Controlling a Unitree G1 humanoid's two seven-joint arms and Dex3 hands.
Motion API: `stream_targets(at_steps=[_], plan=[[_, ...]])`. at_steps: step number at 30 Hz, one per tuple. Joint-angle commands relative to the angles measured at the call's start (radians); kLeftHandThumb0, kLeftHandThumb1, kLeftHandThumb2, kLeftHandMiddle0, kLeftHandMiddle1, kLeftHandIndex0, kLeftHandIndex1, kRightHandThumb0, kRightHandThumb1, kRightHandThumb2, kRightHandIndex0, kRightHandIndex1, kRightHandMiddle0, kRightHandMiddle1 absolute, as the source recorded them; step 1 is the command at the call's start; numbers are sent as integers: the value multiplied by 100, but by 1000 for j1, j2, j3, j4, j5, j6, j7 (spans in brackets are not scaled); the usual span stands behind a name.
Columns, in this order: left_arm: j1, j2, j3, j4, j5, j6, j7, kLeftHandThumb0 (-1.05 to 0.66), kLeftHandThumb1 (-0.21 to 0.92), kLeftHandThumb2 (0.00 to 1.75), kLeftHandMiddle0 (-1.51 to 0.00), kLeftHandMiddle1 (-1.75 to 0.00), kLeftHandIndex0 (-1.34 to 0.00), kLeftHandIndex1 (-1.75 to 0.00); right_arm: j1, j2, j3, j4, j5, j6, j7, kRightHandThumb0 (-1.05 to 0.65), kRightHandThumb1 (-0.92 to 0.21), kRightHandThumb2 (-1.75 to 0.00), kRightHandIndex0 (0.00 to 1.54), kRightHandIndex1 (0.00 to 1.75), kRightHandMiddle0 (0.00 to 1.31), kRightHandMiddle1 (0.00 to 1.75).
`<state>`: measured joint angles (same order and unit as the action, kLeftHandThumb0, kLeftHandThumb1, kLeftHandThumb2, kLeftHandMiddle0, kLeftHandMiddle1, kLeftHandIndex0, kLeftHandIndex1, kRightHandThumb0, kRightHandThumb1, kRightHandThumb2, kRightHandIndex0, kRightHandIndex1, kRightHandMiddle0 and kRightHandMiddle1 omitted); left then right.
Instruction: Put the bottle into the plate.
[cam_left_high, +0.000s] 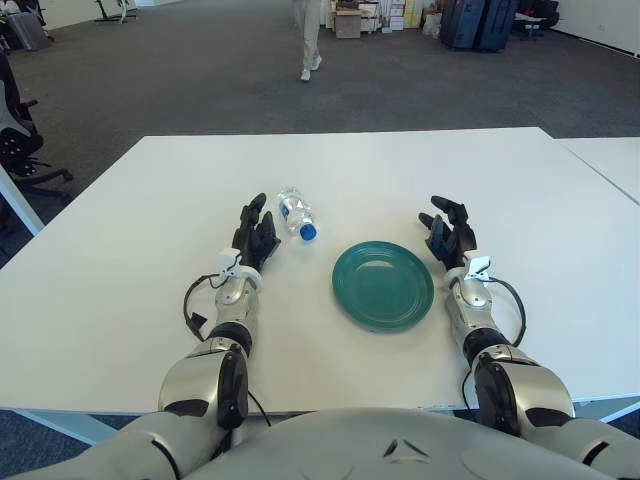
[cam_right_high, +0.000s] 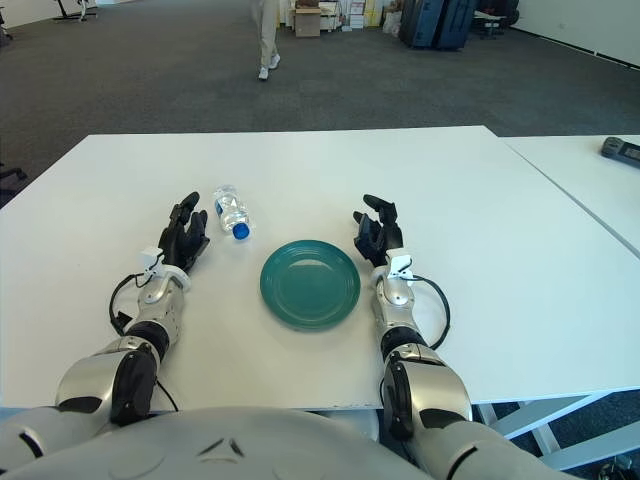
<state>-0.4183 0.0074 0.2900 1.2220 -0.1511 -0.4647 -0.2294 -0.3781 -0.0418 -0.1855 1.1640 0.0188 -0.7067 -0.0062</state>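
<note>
My left hand (cam_left_high: 256, 235) lay spread and holding nothing, the one water bottle (cam_left_high: 297, 214) on its side just beside it at one o'clock, blue cap toward me. I judged the grasp not yet begun: next I had to close around the bottle and carry it toward four o'clock onto the single teal plate (cam_left_high: 383, 285). My right hand (cam_left_high: 449, 238), also spread, idled at the plate's two o'clock on the white table (cam_left_high: 120, 260).

This looks like an open office or lab floor. Grey carpet (cam_left_high: 200, 70) runs wide behind the white table (cam_left_high: 120, 290), with office chairs (cam_left_high: 18, 140) at the left, stacked boxes (cam_left_high: 348, 22) and dark cases (cam_left_high: 478, 22) along the far wall.
</note>
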Motion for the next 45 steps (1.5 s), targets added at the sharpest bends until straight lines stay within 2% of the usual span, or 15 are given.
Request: stream_targets(at_steps=[1,11,20,23,28,32,36,38,39,43,45], plan=[[39,7,0,39,2,61,21,-72,92,77,-31,-3,0,-58,84,41,11,70,-5,39,0,-61,-92,-83,36,40,0,95],[25,11,-2,35,3,82,27,-74,92,77,-33,-4,0,-64,84,39,12,68,0,42,7,-61,-92,-83,39,42,0,96],[-72,58,-8,37,4,255,62,-79,92,77,-42,-8,0,-85,81,40,8,70,8,40,5,-62,-92,-82,41,44,0,98],[-116,94,-11,43,9,308,55,-80,92,77,-46,-10,0,-90,81,39,10,68,5,37,2,-63,-92,-82,40,43,0,98],[-171,137,-43,43,45,322,50,-78,92,76,-52,-14,0,-97,79,37,13,66,2,37,-2,-64,-92,-83,39,43,0,97],[-198,166,-136,43,151,262,94,-70,92,73,-53,-17,0,-99,78,35,15,67,0,38,-7,-63,-92,-83,40,44,0,97],[-243,223,-295,51,332,207,155,-62,92,67,-49,-17,0,-97,76,35,16,67,0,38,-9,-63,-92,-82,41,45,0,99],[-255,240,-343,55,388,186,177,-60,92,64,-47,-17,0,-96,76,35,16,67,0,37,-9,-63,-92,-82,42,45,0,99],[-264,261,-397,54,450,161,203,-59,92,63,-46,-17,0,-95,77,35,17,67,0,37,-10,-63,-92,-82,42,46,0,100],[-307,330,-581,59,663,74,310,-66,92,51,-37,-11,0,-79,76,34,19,67,-1,38,-12,-63,-92,-82,41,46,0,99],[-328,354,-651,67,745,48,371,-72,92,41,-33,-7,0,-70,77,34,21,66,-1,36,-11,-63,-92,-80,41,46,0,99]])
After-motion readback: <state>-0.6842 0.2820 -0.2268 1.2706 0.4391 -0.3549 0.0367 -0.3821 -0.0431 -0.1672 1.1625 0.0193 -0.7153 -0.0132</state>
